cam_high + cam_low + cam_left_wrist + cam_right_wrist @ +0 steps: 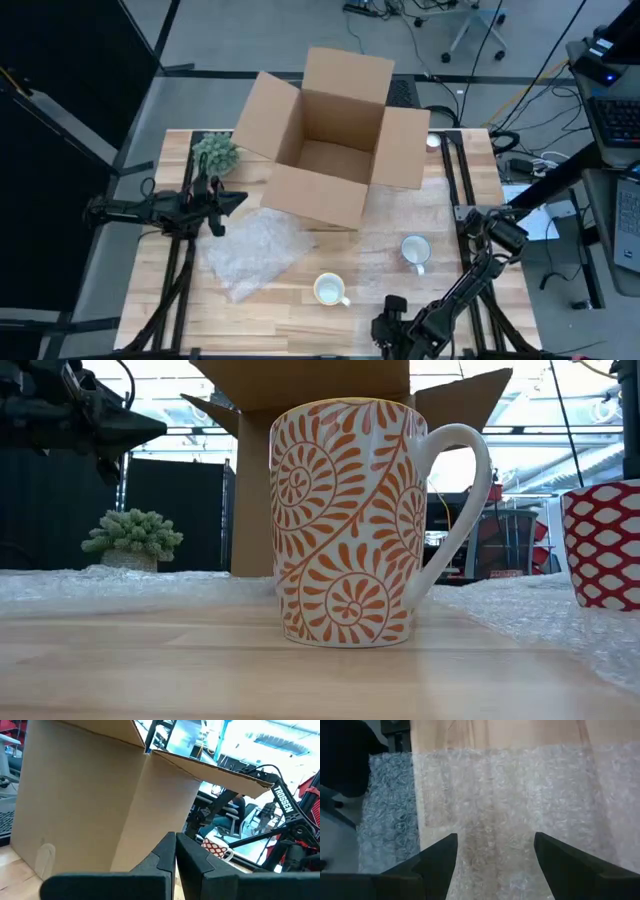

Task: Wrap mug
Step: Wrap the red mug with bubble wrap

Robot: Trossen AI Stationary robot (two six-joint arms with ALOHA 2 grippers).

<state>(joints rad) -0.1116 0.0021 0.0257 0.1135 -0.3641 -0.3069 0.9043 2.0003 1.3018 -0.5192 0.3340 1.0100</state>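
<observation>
Standing open, cardboard box (335, 135), left hand (175, 851) closed empty, right hand (495, 851) spread.

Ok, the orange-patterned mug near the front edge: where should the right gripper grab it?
Take the orange-patterned mug by its rim, from straight above. It stands upright and open-topped, with its handle towards the right arm's side, so pinch the wall away from the handle. The right gripper is open over bubble wrap.
</observation>
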